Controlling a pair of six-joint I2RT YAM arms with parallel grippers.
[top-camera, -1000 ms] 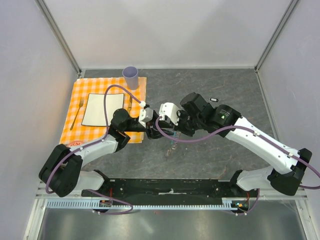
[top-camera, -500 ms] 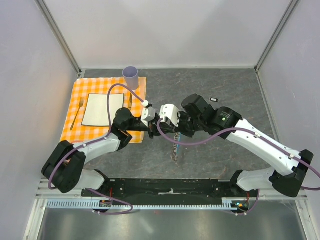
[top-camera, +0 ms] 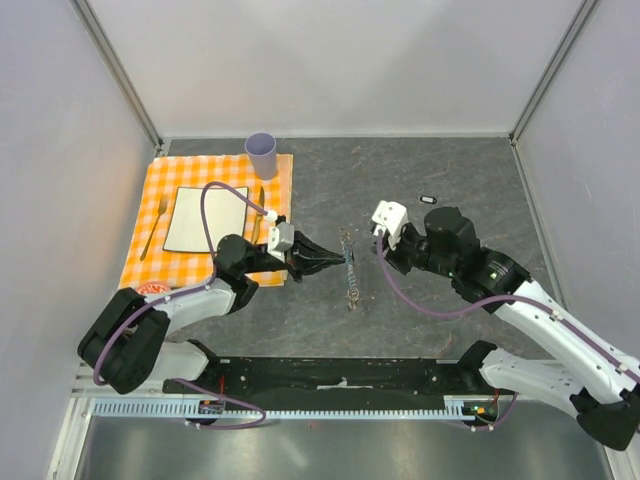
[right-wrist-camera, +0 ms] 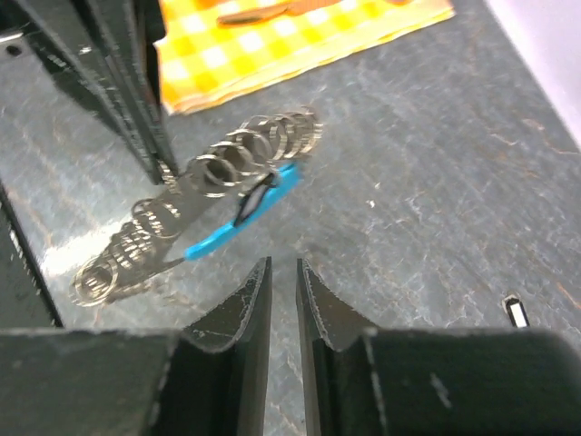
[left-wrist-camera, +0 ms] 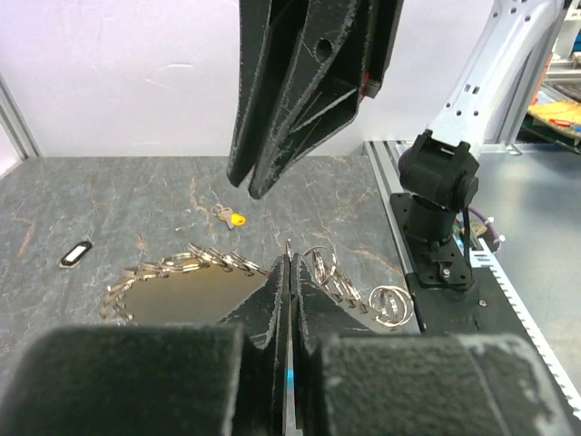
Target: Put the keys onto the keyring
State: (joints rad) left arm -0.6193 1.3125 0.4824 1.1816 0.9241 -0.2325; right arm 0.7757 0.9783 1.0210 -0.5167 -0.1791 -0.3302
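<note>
The keyring (top-camera: 349, 272) is a grey chain loop with a blue curved section (right-wrist-camera: 218, 238), hanging high over the table's middle. My left gripper (top-camera: 337, 260) is shut on it; a link pokes out at the closed tips (left-wrist-camera: 289, 259). A black key with a white centre (right-wrist-camera: 258, 201) sits on the blue section. A yellow-orange key (left-wrist-camera: 234, 219) lies on the table beyond the chain (left-wrist-camera: 195, 261). Another black key (top-camera: 428, 199) lies apart at the back right. My right gripper (right-wrist-camera: 282, 263) is open, a little short of the blue section, and holds nothing.
An orange checked placemat (top-camera: 276, 180) at the left carries a white plate (top-camera: 195, 219), a fork (top-camera: 155, 226) and a knife. A purple cup (top-camera: 261, 153) stands at its far edge. The right arm's base (left-wrist-camera: 439, 211) is near the table's front rail.
Both grippers met over the keyring before. My right gripper has opened and drawn back to the right. My left gripper has shut on the keyring and holds it alone.
</note>
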